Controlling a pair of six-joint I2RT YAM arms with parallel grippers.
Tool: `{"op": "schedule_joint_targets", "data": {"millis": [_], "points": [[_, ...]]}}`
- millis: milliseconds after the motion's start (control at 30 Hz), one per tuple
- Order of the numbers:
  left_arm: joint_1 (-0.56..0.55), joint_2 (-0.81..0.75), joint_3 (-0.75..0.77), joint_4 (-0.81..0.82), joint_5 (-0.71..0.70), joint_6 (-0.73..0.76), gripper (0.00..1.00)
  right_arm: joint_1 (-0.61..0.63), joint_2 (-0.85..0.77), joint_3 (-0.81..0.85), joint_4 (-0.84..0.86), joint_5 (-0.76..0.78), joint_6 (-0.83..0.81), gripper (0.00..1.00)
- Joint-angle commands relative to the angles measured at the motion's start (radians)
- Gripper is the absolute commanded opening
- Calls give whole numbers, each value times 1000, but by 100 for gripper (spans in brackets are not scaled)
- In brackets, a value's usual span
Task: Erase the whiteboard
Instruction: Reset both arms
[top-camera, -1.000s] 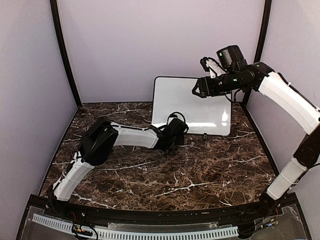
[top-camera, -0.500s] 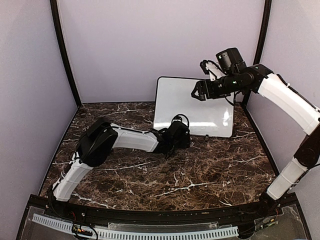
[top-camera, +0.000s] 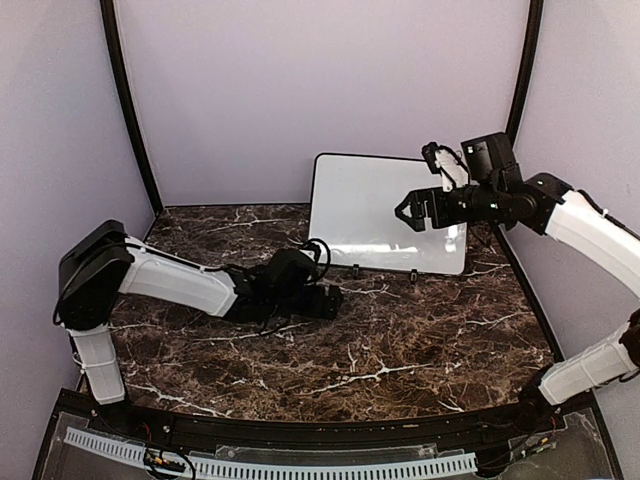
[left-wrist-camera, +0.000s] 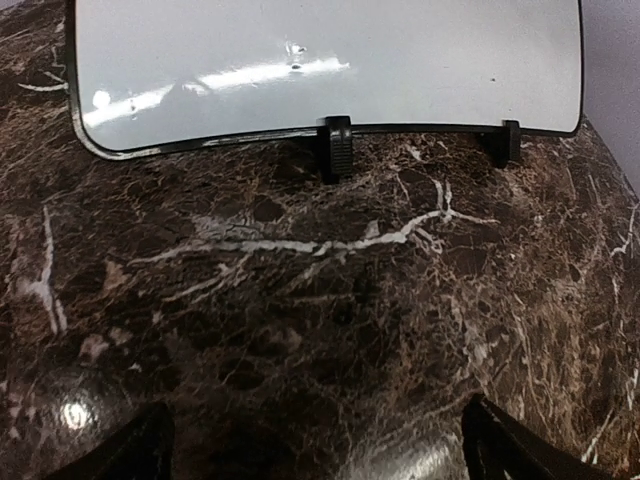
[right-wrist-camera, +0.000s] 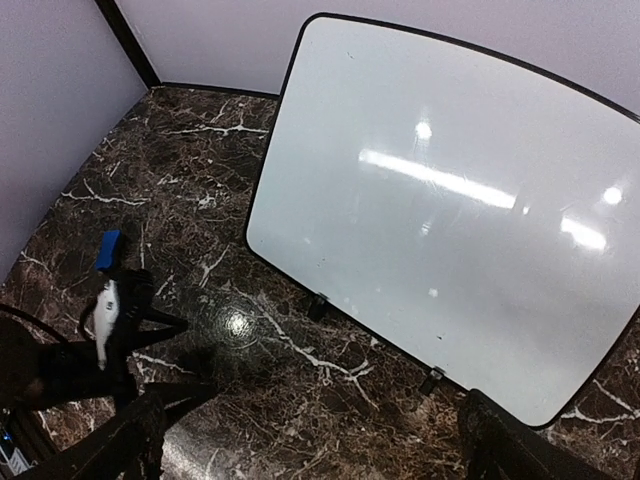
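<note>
The whiteboard (top-camera: 380, 215) stands tilted back against the rear wall on two small black feet, and its face looks blank. In the left wrist view the whiteboard (left-wrist-camera: 330, 60) fills the top, with one foot (left-wrist-camera: 336, 148) straight ahead. My left gripper (top-camera: 328, 300) lies low over the table, short of the board, open and empty (left-wrist-camera: 315, 455). My right gripper (top-camera: 405, 212) hangs in the air in front of the board's right half, open, holding nothing (right-wrist-camera: 315, 450). The right wrist view shows most of the whiteboard (right-wrist-camera: 450, 200) and a small blue block (right-wrist-camera: 108, 250) beside my left arm.
The dark marble table (top-camera: 400, 340) runs to purple walls on three sides, with black posts (top-camera: 130, 110) in the back corners. The left arm (top-camera: 180, 280) stretches low across the table's left half. A black rail (top-camera: 300, 435) runs along the near edge.
My left gripper has opened and drawn back to the left, away from the board's foot. My right gripper has opened wider and moved right and slightly down. The board shifted slightly right.
</note>
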Motion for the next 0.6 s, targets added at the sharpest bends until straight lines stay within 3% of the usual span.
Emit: {"op": "schedule_joint_targets", "data": {"millis": [0,133,267,400,567], "points": [[33,-317,-221,44,50,7,99,-2,-161,-204,237,15,38,99],[90,-534,-374,8,103,73,99,-2,-323,-431,350,121,55,99],[148,-656,-401,-94,133,152,99,-2,-411,-543,364,243,40,99],[166,-707,-424,-70,153,204,99,-2,-478,-619,428,293,25,99],[169,-641,-393,-36,189,214,99,-2,-496,-633,461,342,8,99]]}}
